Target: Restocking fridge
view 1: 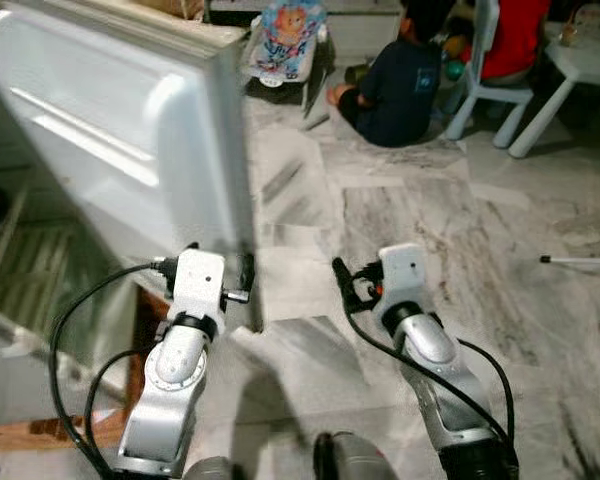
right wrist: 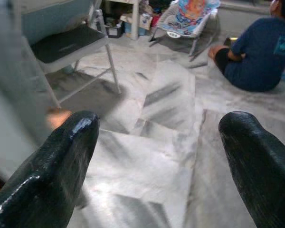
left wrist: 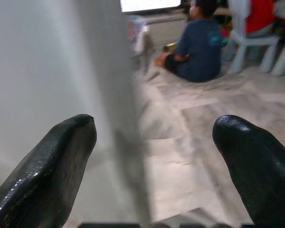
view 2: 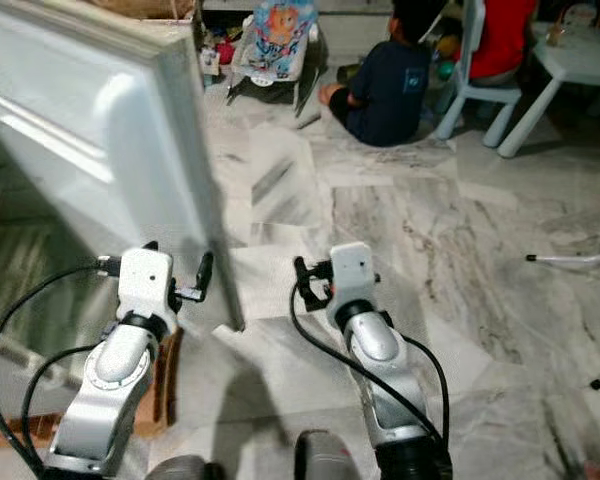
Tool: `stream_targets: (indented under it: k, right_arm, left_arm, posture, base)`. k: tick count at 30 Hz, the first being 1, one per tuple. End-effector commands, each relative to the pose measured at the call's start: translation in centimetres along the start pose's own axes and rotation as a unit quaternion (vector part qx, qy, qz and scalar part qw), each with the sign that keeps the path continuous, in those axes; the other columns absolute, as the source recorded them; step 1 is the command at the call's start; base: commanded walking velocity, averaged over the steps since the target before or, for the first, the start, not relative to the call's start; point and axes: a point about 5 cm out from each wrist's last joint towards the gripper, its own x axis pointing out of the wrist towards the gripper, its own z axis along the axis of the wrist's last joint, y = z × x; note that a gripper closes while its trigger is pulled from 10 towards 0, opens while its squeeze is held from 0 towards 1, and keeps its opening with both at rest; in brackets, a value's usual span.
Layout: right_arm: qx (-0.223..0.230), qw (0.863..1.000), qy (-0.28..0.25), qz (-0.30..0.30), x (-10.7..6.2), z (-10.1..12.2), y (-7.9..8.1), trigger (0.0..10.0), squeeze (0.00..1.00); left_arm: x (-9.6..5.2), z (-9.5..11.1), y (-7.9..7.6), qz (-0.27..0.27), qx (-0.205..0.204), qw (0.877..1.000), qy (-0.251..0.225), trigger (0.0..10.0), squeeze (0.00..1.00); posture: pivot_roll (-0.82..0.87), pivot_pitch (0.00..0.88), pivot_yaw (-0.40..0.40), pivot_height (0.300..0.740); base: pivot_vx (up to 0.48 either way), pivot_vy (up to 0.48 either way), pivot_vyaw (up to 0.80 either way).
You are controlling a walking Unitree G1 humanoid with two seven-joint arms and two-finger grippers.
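Fridge door (view 1: 110, 130) ajar before left end effector (left wrist: 152, 137); person (view 1: 400, 80) seated beyond.

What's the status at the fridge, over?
Left gripper open at the fridge door edge, right gripper open over the floor, both holding nothing. Door swung open. Person seated on floor beyond.

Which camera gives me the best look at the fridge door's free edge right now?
Left eye view: the fridge door shows whole, its edge beside the open left gripper. Left wrist view shows a blurred edge close up; right wrist view, a grey sliver.
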Motion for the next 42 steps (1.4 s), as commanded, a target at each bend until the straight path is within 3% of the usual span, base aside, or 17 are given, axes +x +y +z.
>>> stream_targets:
  k: [1,9,11,13,15,18,21,23,29,31,36,41,42]
  right_arm:
    - [0.012,1.0,-0.003,0.009,0.1,0.1,0.6,10.0,0.0]
    - [0.012,1.0,-0.007,0.008,0.1,0.0,0.4,10.0,0.0]
    - [0.011,1.0,-0.008,0.003,0.2,0.0,0.0,10.0,0.0]
    - [0.011,1.0,-0.008,0.001,0.2,0.0,-0.1,10.0,0.0]
    - [0.011,1.0,-0.007,-0.003,0.2,-0.1,-0.1,10.0,0.0]
    - [0.012,1.0,-0.007,-0.01,0.1,-0.2,-0.3,10.0,0.0]
    - [0.014,1.0,-0.009,-0.012,0.1,-0.2,-0.2,10.0,0.0]
    - [0.014,1.0,-0.012,-0.015,0.0,-0.2,-0.2,10.0,0.0]
    - [0.015,0.999,-0.001,-0.038,-0.4,-0.7,-1.0,10.0,0.0]
    - [0.002,0.999,0.001,-0.039,-0.3,-1.0,-1.0,10.0,0.0]
    - [0.006,0.999,0.0,-0.034,-0.3,-1.1,-0.8,10.0,0.0]
    - [0.01,0.999,0.0,-0.034,-0.3,-1.3,-0.7,10.0,0.0]
    - [0.01,0.999,0.0,-0.034,-0.3,-1.3,-0.7,10.0,0.0]
  left_arm:
    - [0.2,-0.4,0.7,0.006,0.01,1.0,0.008,10.0,0.0]
    - [3.0,-0.4,0.8,0.002,0.034,0.999,0.018,10.0,0.0]
    - [4.6,0.0,0.8,0.002,0.045,0.999,0.016,10.0,0.0]
    - [5.3,0.4,0.4,-0.006,0.049,0.999,0.011,10.0,0.0]
    - [6.4,1.3,-0.7,-0.025,0.054,0.998,0.0,10.0,0.0]
    - [8.0,3.1,-3.5,-0.068,0.06,0.995,-0.03,10.0,0.0]
    - [8.4,3.9,-5.2,-0.087,0.062,0.993,-0.046,10.0,0.0]
    - [8.5,4.0,-5.5,-0.088,0.061,0.993,-0.05,10.0,0.0]
    - [7.7,2.9,-4.1,-0.046,0.054,0.996,-0.052,10.0,0.0]
    - [6.0,2.4,-2.4,-0.02,0.032,0.997,-0.063,10.0,0.0]
    - [3.9,1.7,-1.1,-0.014,0.018,0.998,-0.06,10.0,0.0]
    - [0.2,-0.5,1.5,0.032,0.015,0.999,-0.012,10.0,0.0]
    - [0.2,-0.5,1.5,0.032,0.015,0.999,-0.012,10.0,0.0]
  posture:
    - [-0.01,0.132,-0.036,0.74]
    - [-0.03,0.124,-0.033,0.74]
    - [-0.03,0.12,-0.03,0.74]
    - [-0.03,0.12,-0.03,0.74]
    - [-0.03,0.117,-0.024,0.74]
    - [-0.04,0.112,-0.021,0.74]
    - [-0.05,0.108,-0.02,0.74]
    - [-0.05,0.109,-0.019,0.74]
    - [-0.05,0.109,-0.023,0.74]
    - [-0.04,0.108,-0.024,0.74]
    - [-0.04,0.103,-0.018,0.74]
    - [-0.03,0.097,-0.014,0.74]
    - [-0.03,0.097,-0.014,0.74]
  base:
    - [0.48,0.0,0.0]
    - [0.391,0.0,0.0]
    - [0.279,0.0,0.0]
    - [0.274,0.0,0.0]
    - [0.259,0.0,0.0]
    - [0.081,0.0,0.0]
    - [0.0,0.0,0.0]
    - [0.0,0.0,0.0]
    - [0.0,0.0,0.0]
    - [0.0,0.0,0.0]
    - [0.0,0.0,0.0]
    - [0.0,0.0,0.0]
    - [0.0,0.0,0.0]
